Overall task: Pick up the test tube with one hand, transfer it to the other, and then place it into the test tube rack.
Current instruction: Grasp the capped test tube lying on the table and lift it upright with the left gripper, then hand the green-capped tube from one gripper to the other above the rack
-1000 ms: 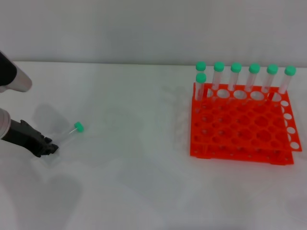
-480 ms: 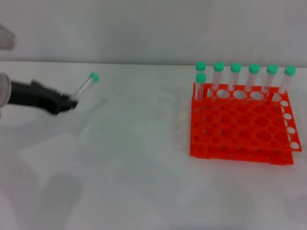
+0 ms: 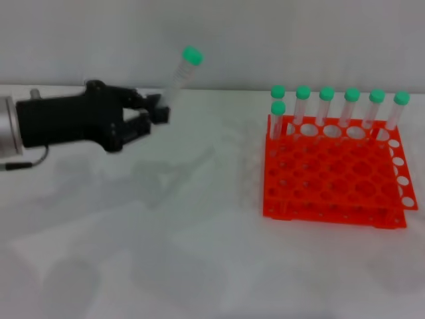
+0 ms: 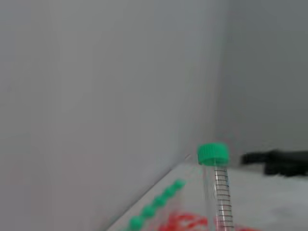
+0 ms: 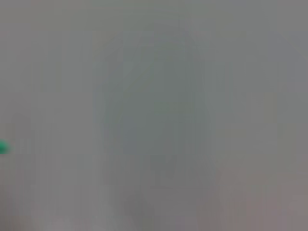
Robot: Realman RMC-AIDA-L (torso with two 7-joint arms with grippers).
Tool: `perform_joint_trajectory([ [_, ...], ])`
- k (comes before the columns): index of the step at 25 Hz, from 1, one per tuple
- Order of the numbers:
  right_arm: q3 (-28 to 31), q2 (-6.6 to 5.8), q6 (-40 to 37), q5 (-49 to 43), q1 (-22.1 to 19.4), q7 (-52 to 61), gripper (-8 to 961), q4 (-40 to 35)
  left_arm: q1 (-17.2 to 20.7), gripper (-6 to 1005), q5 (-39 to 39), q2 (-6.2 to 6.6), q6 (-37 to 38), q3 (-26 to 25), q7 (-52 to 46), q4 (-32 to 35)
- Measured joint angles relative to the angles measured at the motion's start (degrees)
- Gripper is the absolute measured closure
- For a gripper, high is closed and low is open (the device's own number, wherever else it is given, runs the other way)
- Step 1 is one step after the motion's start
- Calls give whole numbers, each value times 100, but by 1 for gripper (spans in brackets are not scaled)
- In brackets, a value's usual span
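My left gripper (image 3: 161,110) is raised above the table's left half and is shut on the lower end of the test tube (image 3: 179,76). The tube tilts up and to the right, with its green cap (image 3: 192,55) on top. The left wrist view shows the same tube (image 4: 221,192) and cap (image 4: 213,154) close up. The orange-red test tube rack (image 3: 332,176) stands on the right, well away from the gripper. A black shape far off in the left wrist view (image 4: 278,162) looks like my right gripper, which is outside the head view.
Several green-capped tubes (image 3: 327,106) stand upright along the rack's back rows; the left wrist view shows them as a row of green caps (image 4: 159,202). The white table (image 3: 199,219) stretches between gripper and rack. The right wrist view is a grey blur.
My left gripper has lifted the tube off the table at the front left. It has carried it up and to the right, and the tube has turned more upright.
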Motion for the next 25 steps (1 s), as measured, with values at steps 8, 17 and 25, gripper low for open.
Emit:
perform_joint_trajectory([
  [8,20,-229,-1268,-1043,544,1254,100,-157,230,800,41,-11,236,-3,632,632],
  [17,-16,108,-1397,-1631,936,1337,101,-362,272,800,201,-22,47,-2,794,1031],
  [25,-26,278,-1245,-1861,1328,1544,103,-406,335,800,364,-32,-396,-3,1056,1511],
])
